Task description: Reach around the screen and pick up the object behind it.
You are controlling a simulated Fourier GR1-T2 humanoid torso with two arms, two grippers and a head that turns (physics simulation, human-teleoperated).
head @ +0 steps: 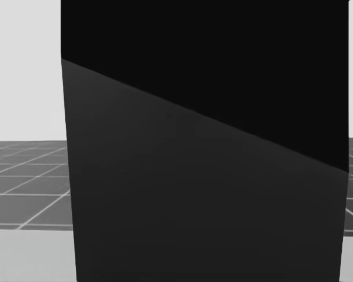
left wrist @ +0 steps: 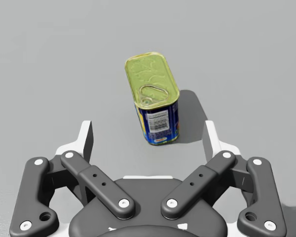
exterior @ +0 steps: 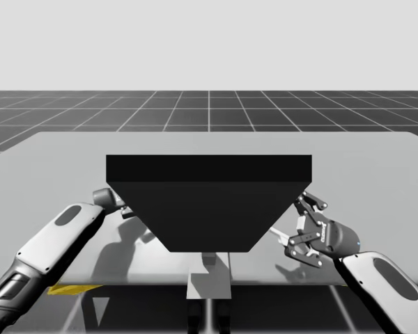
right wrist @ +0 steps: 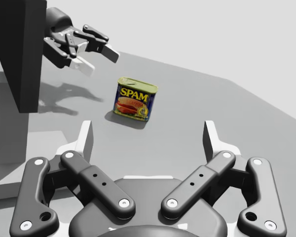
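A black screen (exterior: pixel 209 202) stands on the grey table (exterior: pixel 376 174) and blocks my head view (head: pixel 206 153). Behind it stands an upright blue rectangular can (left wrist: pixel 155 98) with a gold pull-tab lid. My left gripper (left wrist: pixel 149 143) is open, with the can just ahead of its fingers and touching neither. My left arm (exterior: pixel 63 236) reaches behind the screen's left edge. In the right wrist view the can (right wrist: pixel 134 101) stands further ahead of my open right gripper (right wrist: pixel 149 143), with my left gripper (right wrist: pixel 97 59) above and beyond it. My right gripper (exterior: pixel 296 226) hovers at the screen's right edge.
The screen rests on a grey post and base (exterior: pixel 209 275) near the table's front edge, seen beside the can's area as a grey block (right wrist: pixel 10 128). A small yellow patch (exterior: pixel 70 289) lies at the front left edge. Open table surface surrounds the can.
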